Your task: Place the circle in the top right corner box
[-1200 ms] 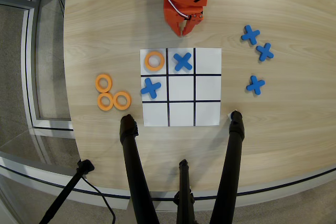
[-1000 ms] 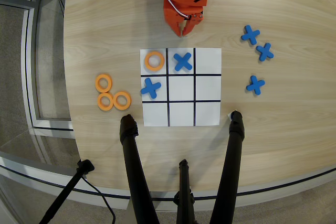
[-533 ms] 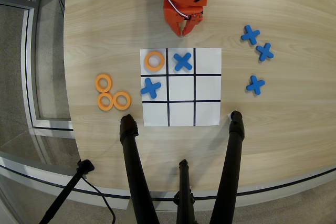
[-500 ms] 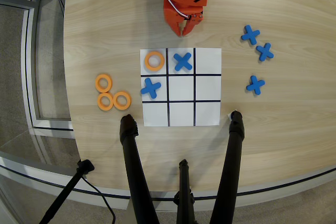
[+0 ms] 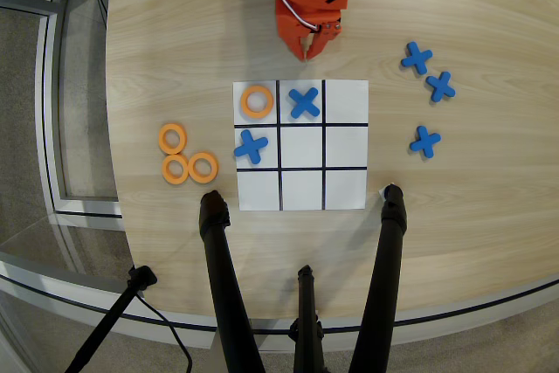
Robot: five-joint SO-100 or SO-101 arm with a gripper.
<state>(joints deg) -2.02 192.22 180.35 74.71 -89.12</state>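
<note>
Orange rings lie flat in the overhead view. One ring [image 5: 244, 102] sits in the upper-left cell of the black-lined 3x3 paper grid [image 5: 345, 189]. Three more rings [image 5: 162, 138] lie clustered on the wood left of the grid. The grid's lower-left corner cell [image 5: 258, 189] is white and bare. My orange gripper [image 5: 309, 50] hangs at the top centre, just beyond the grid's upper edge. Its jaws look shut and hold nothing. It touches no ring.
One blue cross [image 5: 304, 102] lies in the top-middle cell, another [image 5: 251, 146] in the middle-left cell. Three blue crosses [image 5: 425, 141] lie on the table right of the grid. Black stand legs [image 5: 218, 259] rise from the table's near edge, below the grid.
</note>
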